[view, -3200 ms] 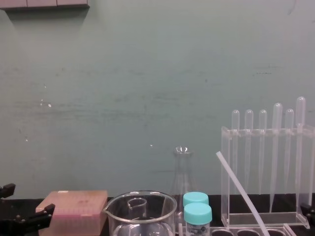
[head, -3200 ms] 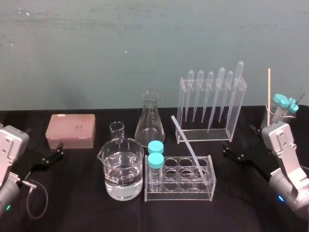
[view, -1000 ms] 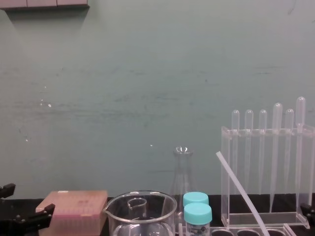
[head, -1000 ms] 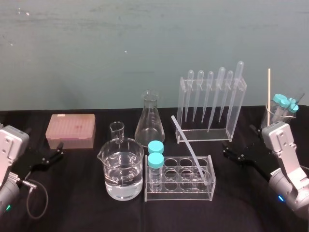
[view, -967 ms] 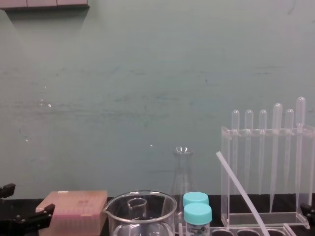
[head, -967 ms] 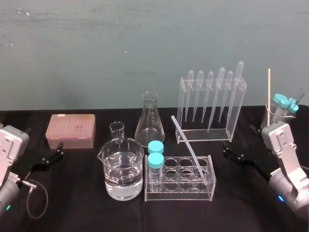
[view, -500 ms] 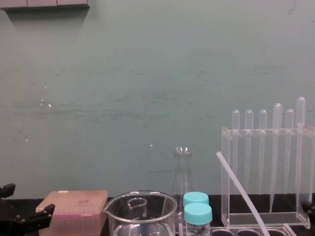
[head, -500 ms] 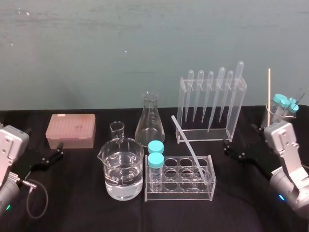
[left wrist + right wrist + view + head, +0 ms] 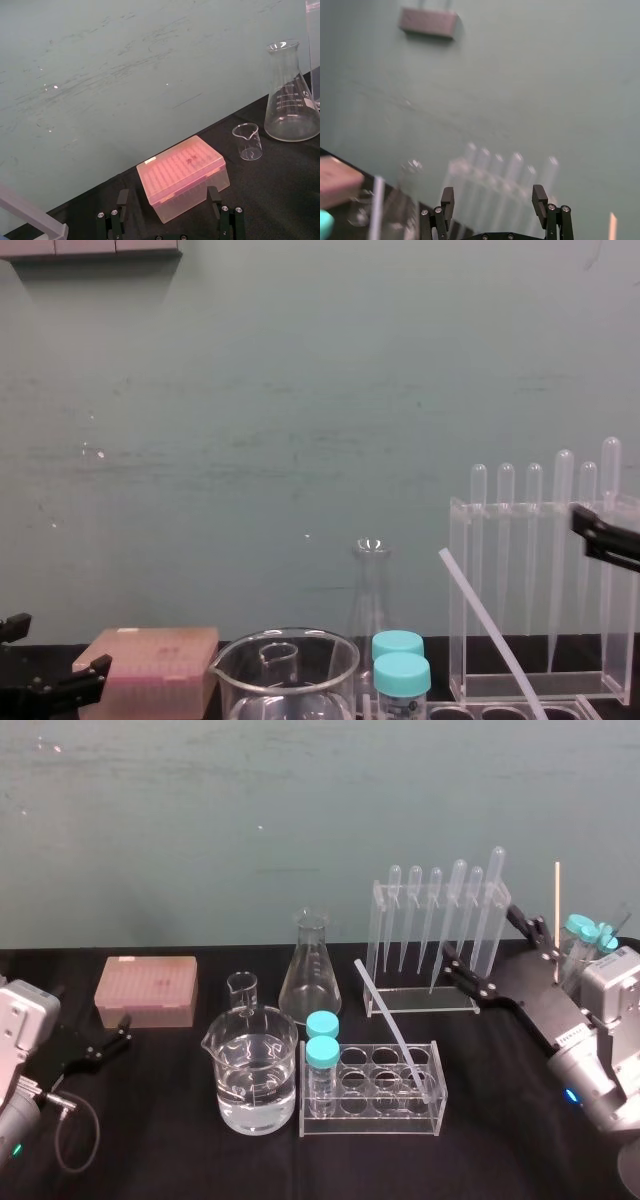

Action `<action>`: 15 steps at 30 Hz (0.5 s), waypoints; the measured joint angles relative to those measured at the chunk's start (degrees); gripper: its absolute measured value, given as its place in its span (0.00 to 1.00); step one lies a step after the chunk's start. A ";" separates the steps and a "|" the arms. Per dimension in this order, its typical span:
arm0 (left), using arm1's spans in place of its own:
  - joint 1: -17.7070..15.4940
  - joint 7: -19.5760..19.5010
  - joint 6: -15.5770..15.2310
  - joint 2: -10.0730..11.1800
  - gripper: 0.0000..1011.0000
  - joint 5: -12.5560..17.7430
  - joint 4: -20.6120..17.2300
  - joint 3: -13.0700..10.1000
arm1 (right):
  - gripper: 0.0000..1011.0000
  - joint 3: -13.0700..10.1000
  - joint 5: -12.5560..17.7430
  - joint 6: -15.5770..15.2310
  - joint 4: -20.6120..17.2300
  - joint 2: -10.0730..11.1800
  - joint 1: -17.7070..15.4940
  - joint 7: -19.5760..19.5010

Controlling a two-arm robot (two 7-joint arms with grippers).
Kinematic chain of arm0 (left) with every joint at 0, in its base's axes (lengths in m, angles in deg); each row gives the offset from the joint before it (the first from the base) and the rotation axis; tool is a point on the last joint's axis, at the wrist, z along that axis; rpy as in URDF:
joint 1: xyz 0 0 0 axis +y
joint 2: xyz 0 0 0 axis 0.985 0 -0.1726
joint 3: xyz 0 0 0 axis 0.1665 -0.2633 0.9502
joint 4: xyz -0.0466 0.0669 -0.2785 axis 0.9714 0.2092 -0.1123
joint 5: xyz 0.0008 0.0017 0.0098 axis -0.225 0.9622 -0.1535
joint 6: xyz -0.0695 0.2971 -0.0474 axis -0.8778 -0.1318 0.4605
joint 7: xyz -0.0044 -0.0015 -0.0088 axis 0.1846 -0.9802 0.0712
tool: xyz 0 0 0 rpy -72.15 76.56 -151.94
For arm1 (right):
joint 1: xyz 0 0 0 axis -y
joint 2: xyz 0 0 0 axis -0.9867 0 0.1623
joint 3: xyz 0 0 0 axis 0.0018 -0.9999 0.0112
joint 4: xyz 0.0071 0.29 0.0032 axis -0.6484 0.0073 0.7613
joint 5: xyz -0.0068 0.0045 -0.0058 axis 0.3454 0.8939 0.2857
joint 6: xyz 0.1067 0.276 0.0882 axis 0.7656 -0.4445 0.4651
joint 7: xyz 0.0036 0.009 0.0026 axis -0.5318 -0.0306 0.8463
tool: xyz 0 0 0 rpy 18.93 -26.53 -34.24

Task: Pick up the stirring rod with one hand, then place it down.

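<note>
Right tool (image 9: 480, 932) stood open and empty, held above the tabletop (image 9: 180, 1150) at centre right of the head view, in front of the pipette rack (image 9: 378, 935). Left tool (image 9: 118, 1032) sat open, low at the left edge. Stirring rod (image 9: 385, 1010) leaned in the tube rack (image 9: 370, 1118), lower centre, apart from both tools.

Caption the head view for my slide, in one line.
Open right gripper hovers by the pipette rack; stirring rod leans in the tube rack; left gripper parked low.

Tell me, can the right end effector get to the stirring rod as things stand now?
Probably yes. The right end effector hangs open beside the pipette rack; the stirring rod leans with its top free, that rack close behind.
</note>
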 joint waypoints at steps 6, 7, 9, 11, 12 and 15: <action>0.00 0.00 0.00 0.00 0.99 0.00 0.00 0.00 | 0.99 1.50 0.38 1.89 -0.26 -1.09 1.78 4.98; 0.00 0.00 0.00 0.00 0.99 0.00 0.00 0.00 | 0.99 1.72 0.68 1.87 -0.12 -1.26 2.10 5.73; 0.00 0.00 0.00 0.00 0.99 0.00 0.00 0.00 | 0.99 2.31 1.64 1.47 0.43 -1.81 2.99 7.83; 0.00 0.00 0.00 0.00 0.99 0.00 0.00 0.00 | 0.99 2.85 2.64 0.85 1.20 -2.37 3.98 10.08; 0.00 0.00 0.00 0.00 0.99 0.00 0.00 0.00 | 0.99 2.99 2.86 0.68 1.41 -2.51 4.20 10.60; 0.00 0.00 0.00 0.00 0.99 0.00 0.00 0.00 | 0.99 3.60 4.34 -0.67 2.49 -3.32 5.46 13.35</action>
